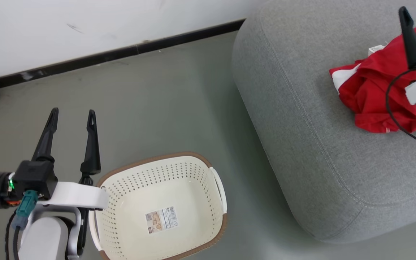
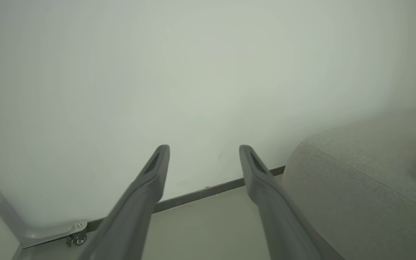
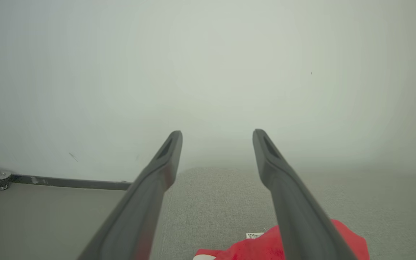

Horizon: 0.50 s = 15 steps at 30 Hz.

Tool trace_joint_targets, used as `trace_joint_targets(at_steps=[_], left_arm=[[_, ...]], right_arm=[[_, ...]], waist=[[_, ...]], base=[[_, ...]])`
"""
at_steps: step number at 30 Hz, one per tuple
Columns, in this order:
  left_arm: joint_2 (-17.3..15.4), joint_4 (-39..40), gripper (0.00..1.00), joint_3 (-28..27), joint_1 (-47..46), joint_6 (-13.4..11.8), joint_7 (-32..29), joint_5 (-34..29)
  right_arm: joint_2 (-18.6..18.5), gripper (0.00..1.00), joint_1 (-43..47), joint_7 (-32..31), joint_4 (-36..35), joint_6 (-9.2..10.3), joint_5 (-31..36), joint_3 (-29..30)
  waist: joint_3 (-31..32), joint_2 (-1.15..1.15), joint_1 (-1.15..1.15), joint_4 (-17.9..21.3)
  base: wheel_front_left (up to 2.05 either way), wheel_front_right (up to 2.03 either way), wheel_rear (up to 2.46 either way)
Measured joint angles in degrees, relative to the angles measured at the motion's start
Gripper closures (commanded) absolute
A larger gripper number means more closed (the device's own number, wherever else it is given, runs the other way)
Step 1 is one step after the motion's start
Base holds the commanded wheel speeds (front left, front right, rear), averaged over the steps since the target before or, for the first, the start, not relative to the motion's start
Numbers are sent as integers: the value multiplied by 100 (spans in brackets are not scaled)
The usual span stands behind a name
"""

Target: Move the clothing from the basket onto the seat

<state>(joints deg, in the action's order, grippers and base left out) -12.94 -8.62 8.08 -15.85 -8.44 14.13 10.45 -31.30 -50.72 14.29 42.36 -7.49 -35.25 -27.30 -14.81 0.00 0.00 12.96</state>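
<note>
Lying in a crumpled red heap, the clothing (image 1: 377, 94) rests on the seat (image 1: 294, 119), toward its right side and well apart from the basket (image 1: 150, 159). The basket stands on the floor near the seat's rounded corner. Its bottom is bare apart from a sticker (image 1: 161, 219), so the task looks done or all but done.

The right gripper (image 3: 217, 133) hangs just above the heap with its fingers spread wide and nothing between them. In the right wrist view the red cloth lies below the fingers, not in them, which fits a garment let go to settle where it lies.

The left gripper (image 1: 73, 111) hovers over the floor beside the basket's left rim, its fingers likewise apart and empty, pointing toward the wall. It is probably parked there to keep out of the other arm's way. By my judgement, only drawing the right arm clear of the cloth remains.
</note>
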Motion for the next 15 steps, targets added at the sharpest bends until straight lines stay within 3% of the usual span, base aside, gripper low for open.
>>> trace_joint_targets(at_steps=[15], left_arm=[[204,-367,0,-91,478,-267,2,0]], right_arm=[[361,0,754,16,-617,0,99,401]], waist=[[568,0,0,-382]], base=[[0,0,0]])
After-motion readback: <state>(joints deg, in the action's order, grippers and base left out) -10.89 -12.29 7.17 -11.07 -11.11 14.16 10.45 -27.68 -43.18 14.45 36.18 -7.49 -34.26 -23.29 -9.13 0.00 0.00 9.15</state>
